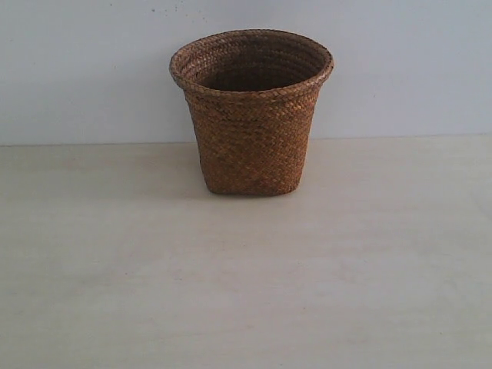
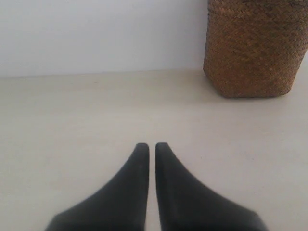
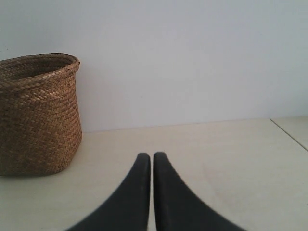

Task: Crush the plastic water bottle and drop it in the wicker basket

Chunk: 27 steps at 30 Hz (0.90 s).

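Observation:
The brown wicker basket (image 1: 251, 115) stands upright at the back middle of the pale table, near the wall. Its dark inside shows nothing that I can make out. The plastic water bottle is out of view in every frame. My left gripper (image 2: 151, 146) is shut with nothing between its black fingers, well above the table, and the wicker basket (image 2: 255, 48) lies well ahead of it to one side. My right gripper (image 3: 152, 156) is shut and empty too, with the wicker basket (image 3: 38, 115) ahead on its other side. Neither gripper shows in the exterior view.
A plain pale wall (image 1: 77, 69) rises right behind the basket. The light wooden table (image 1: 246, 292) stretches from the basket toward the front. A seam or table edge (image 3: 288, 134) runs at the far side in the right wrist view.

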Each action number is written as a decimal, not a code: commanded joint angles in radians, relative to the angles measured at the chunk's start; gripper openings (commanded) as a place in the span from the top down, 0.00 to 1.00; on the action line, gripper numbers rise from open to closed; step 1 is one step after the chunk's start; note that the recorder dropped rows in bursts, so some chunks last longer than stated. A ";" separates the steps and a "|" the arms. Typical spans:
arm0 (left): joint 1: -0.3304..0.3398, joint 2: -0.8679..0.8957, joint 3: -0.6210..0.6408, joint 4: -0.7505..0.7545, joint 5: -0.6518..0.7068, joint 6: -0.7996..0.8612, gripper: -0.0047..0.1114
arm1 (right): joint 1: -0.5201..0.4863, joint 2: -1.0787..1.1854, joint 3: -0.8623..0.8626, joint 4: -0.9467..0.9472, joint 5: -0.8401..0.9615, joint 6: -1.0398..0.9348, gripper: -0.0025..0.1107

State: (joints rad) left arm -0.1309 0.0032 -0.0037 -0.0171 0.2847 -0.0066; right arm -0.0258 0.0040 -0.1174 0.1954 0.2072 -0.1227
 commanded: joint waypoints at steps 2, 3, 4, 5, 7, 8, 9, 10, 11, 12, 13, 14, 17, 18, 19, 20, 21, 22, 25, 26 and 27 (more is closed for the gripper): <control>0.002 -0.003 0.004 -0.009 -0.008 0.007 0.93 | -0.003 -0.004 0.005 0.001 -0.002 -0.006 0.98; 0.002 -0.003 0.004 -0.009 -0.008 0.007 0.93 | -0.003 -0.004 0.005 0.001 -0.002 -0.006 0.98; 0.002 -0.003 0.004 -0.009 -0.008 0.007 0.93 | -0.003 -0.004 0.005 0.001 -0.002 -0.006 0.98; 0.002 -0.003 0.004 -0.009 -0.008 0.007 0.93 | -0.003 -0.004 0.005 0.001 -0.002 -0.006 0.98; 0.002 -0.003 0.004 -0.009 -0.008 0.007 0.93 | -0.003 -0.004 0.005 0.001 -0.002 -0.006 0.98; 0.002 -0.003 0.004 -0.009 -0.008 0.007 0.93 | -0.003 -0.004 0.005 0.001 -0.009 -0.006 0.98; 0.002 -0.003 0.004 -0.009 -0.008 0.007 0.93 | -0.003 -0.004 0.005 0.001 -0.015 -0.006 0.98; 0.002 -0.003 0.004 -0.009 -0.008 0.007 0.93 | -0.003 -0.004 0.005 0.001 -0.015 -0.006 0.98; 0.002 -0.003 0.004 -0.009 -0.008 0.007 0.93 | -0.003 -0.004 0.005 0.001 -0.017 -0.006 0.98; 0.002 -0.003 0.004 -0.009 -0.008 0.007 0.93 | -0.003 -0.004 0.005 0.001 -0.017 -0.006 0.98; 0.002 -0.003 0.004 -0.009 -0.008 0.007 0.93 | -0.003 -0.004 0.005 0.001 -0.017 -0.006 0.98; 0.002 -0.003 0.004 -0.009 -0.008 0.007 0.93 | -0.003 -0.004 0.005 0.001 -0.017 -0.006 0.98; 0.002 -0.003 0.004 -0.009 -0.008 0.007 0.93 | -0.003 -0.004 0.005 0.001 -0.007 -0.006 0.98; 0.002 -0.003 0.004 -0.009 -0.008 0.007 0.93 | -0.003 -0.004 0.005 0.001 0.001 -0.006 0.98; 0.002 -0.003 0.004 -0.009 -0.008 0.007 0.93 | -0.003 -0.004 0.009 0.001 0.002 -0.006 0.98; 0.002 -0.003 0.004 -0.009 -0.008 0.007 0.93 | -0.003 -0.004 0.018 0.001 0.000 -0.006 0.98; 0.002 -0.003 0.004 -0.009 -0.008 0.007 0.93 | -0.003 -0.004 0.029 -0.013 0.000 -0.006 0.98; 0.002 -0.003 0.004 -0.009 -0.008 0.007 0.93 | -0.003 -0.004 0.040 -0.028 0.000 -0.003 0.98; 0.002 -0.003 0.004 -0.009 -0.008 0.007 0.93 | -0.003 -0.004 0.082 -0.063 0.000 0.041 0.98; 0.002 -0.003 0.004 -0.009 -0.008 0.007 0.93 | -0.003 -0.004 0.092 -0.063 0.000 0.056 0.98; 0.002 -0.003 0.004 -0.009 -0.008 0.007 0.93 | -0.003 -0.004 0.098 -0.063 0.000 0.062 0.98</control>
State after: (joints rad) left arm -0.1309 0.0032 -0.0037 -0.0191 0.2847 0.0000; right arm -0.0258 0.0040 -0.0397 0.1517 0.2061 -0.0873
